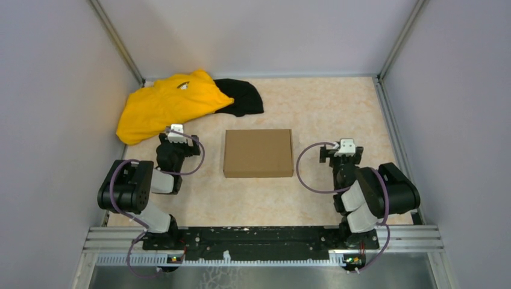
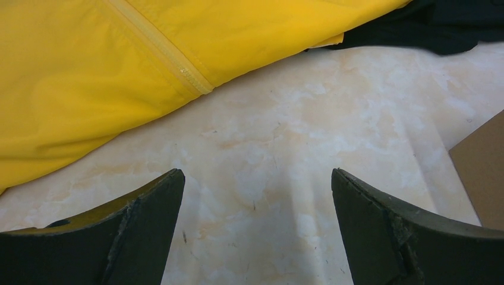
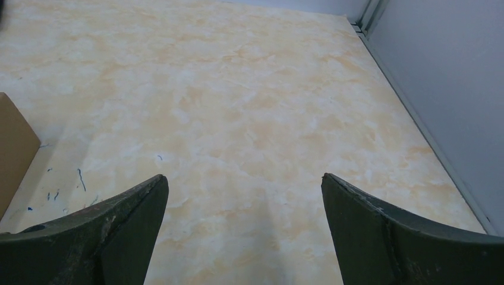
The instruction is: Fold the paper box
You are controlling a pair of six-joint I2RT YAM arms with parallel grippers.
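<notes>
The pale counter (image 1: 337,108) carries the paper box (image 1: 258,153) at its centre, and it looks already folded shut. My left jaws at its 9 o'clock and right jaws at 3 o'clock are released, empty; best I avoid nudging it.

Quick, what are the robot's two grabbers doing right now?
Left gripper: jaws open, holding nothing.
Right gripper: jaws open, holding nothing.

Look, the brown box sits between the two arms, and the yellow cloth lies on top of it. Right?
Not quite. The yellow cloth is not on the box. It lies apart from it, in the far left corner, as the top view shows. The rest is right.
</notes>
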